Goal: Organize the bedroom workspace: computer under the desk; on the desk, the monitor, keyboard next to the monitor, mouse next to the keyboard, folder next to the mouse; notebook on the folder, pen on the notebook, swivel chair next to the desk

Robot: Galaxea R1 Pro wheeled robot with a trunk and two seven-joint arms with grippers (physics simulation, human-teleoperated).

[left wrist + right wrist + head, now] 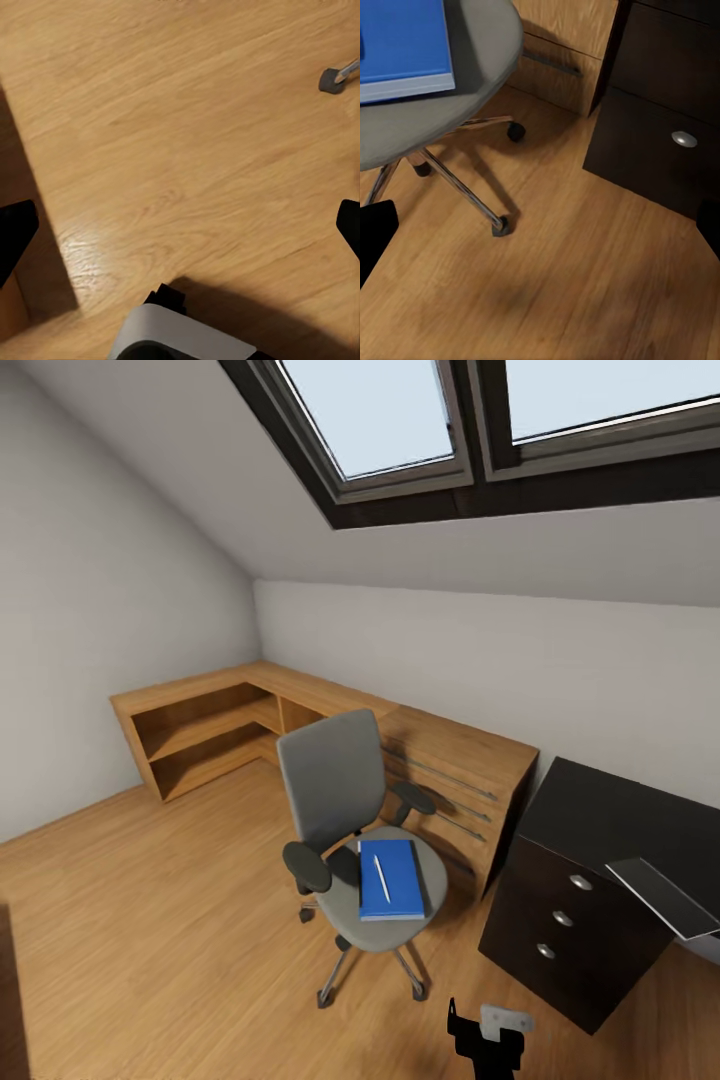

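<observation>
- Grey seat of the chair (352, 830) stood on the wooden floor (150, 920) near the centre of the head view, its back toward 11 o'clock and its silver star base on casters below.
- On that seat lay the blue folder (392, 878), flat, with the white pen (381, 878) resting on top of it, running roughly from 12 to 6 o'clock.
- I could not tell whether a notebook lay between pen and folder.
- At 4 o'clock from the chair stood the black desk (600, 815), its drawer unit showing three round silver knobs; chair and desk were apart.
- A grey slab (660, 895) jutted over the desk's top at the far right edge; what it was could not be told.
- Behind the chair, from 10 to 2 o'clock, ran a light wooden cabinet (250, 710) along the white walls, under a slanted skylight (400, 420).
- In the right wrist view the right gripper (540, 232) had its fingers wide apart over bare floor, with the folder (405, 45), the seat edge and the chair's base at one side and the drawer unit (660, 127) at the other.
- In the left wrist view the left gripper (180, 229) was likewise spread wide, holding nothing, above the floor, with one caster (331, 79) at the frame's edge.
</observation>
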